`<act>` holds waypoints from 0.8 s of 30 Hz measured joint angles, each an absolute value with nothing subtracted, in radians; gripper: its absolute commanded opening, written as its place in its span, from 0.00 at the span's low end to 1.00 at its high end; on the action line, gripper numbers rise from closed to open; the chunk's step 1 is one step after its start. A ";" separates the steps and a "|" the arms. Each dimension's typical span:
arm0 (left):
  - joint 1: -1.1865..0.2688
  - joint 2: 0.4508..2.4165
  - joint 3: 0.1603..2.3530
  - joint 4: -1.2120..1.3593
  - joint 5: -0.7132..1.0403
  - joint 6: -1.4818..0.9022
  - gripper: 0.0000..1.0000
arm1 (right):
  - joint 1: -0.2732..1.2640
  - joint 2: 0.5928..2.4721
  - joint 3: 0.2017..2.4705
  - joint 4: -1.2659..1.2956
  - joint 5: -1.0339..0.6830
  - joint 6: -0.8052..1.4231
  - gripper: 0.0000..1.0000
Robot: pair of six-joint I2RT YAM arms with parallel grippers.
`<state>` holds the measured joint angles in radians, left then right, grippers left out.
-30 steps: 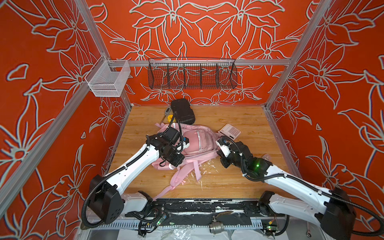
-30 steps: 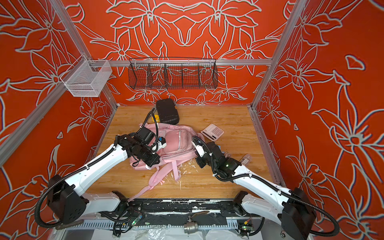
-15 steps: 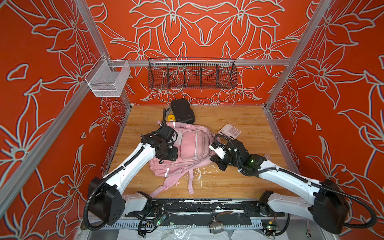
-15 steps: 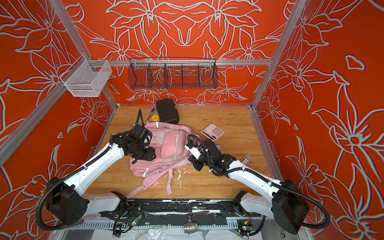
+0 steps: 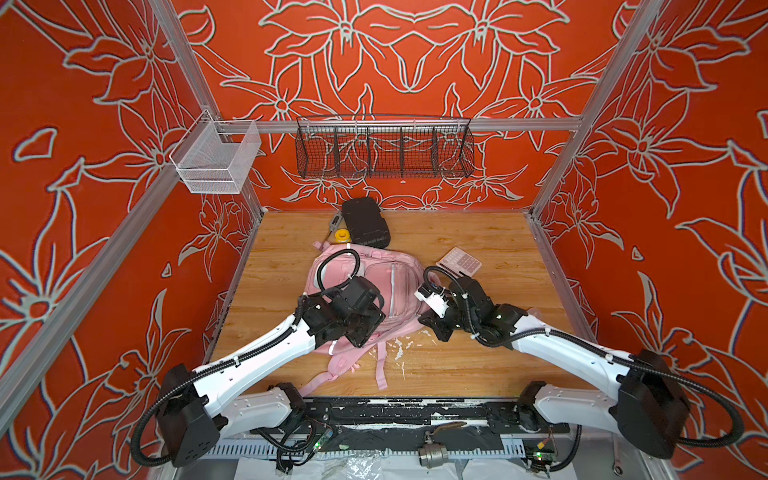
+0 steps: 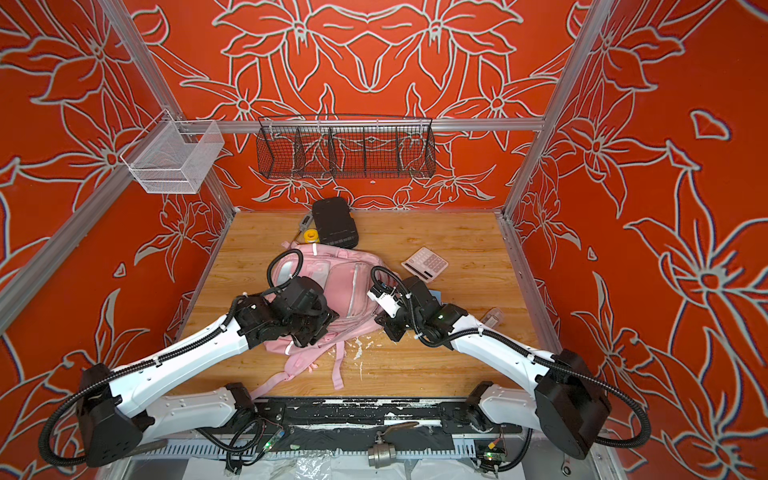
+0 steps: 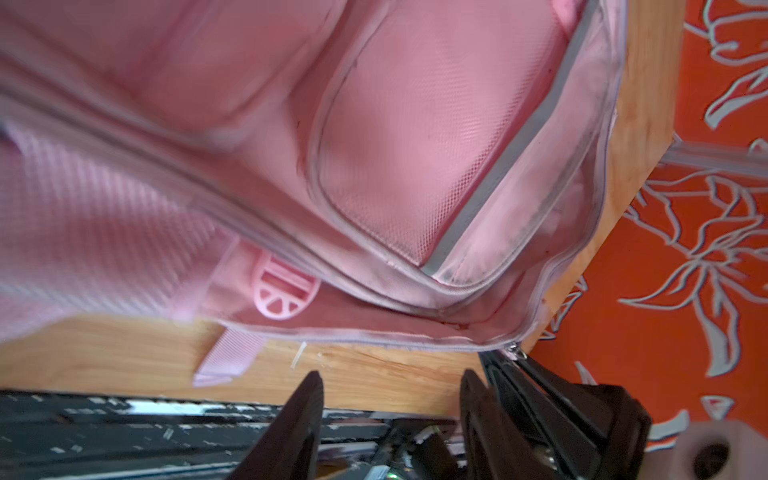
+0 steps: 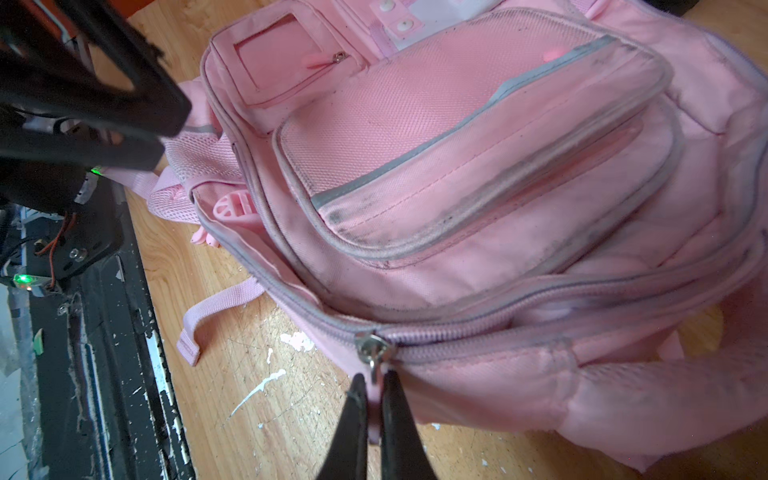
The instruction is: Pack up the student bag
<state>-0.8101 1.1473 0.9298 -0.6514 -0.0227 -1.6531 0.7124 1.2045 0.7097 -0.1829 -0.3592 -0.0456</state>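
Note:
The student bag (image 5: 399, 286) (image 6: 353, 282), a pale pink backpack with grey strips, lies front up on the wooden floor, its straps trailing toward the front rail. My right gripper (image 8: 374, 378) (image 5: 428, 324) is shut on the bag's silver zipper pull (image 8: 372, 353) at the bag's right lower edge. My left gripper (image 7: 391, 374) (image 5: 361, 332) hangs open just above the bag's left lower corner, with only bare wood and the black front rail showing between its fingers. The bag (image 7: 374, 145) (image 8: 457, 166) fills both wrist views.
A black hard case (image 5: 365, 222) and a yellow round thing (image 5: 343, 235) lie behind the bag. A pink calculator (image 5: 460, 262) lies at its right. A black wire basket (image 5: 384, 147) and a white mesh basket (image 5: 216, 160) hang on the walls. The black front rail (image 5: 415, 411) runs along the near edge.
My left gripper has opened and let go of the bag, which now lies flatter. My right gripper has shifted a little to the left, still shut on the zipper pull.

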 measured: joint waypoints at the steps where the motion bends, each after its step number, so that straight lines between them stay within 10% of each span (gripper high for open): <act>1: -0.834 1.149 0.924 -0.632 -0.043 -1.715 0.52 | 0.712 1.205 0.710 -0.183 -0.360 -0.046 0.00; 18: -0.950 1.359 0.883 -0.302 -0.211 -2.039 0.50 | 0.712 1.164 0.679 -0.155 -0.374 -0.025 0.00; 24: -0.951 1.431 0.888 -0.273 -0.167 -2.040 0.04 | 0.712 1.164 0.679 -0.155 -0.376 -0.018 0.00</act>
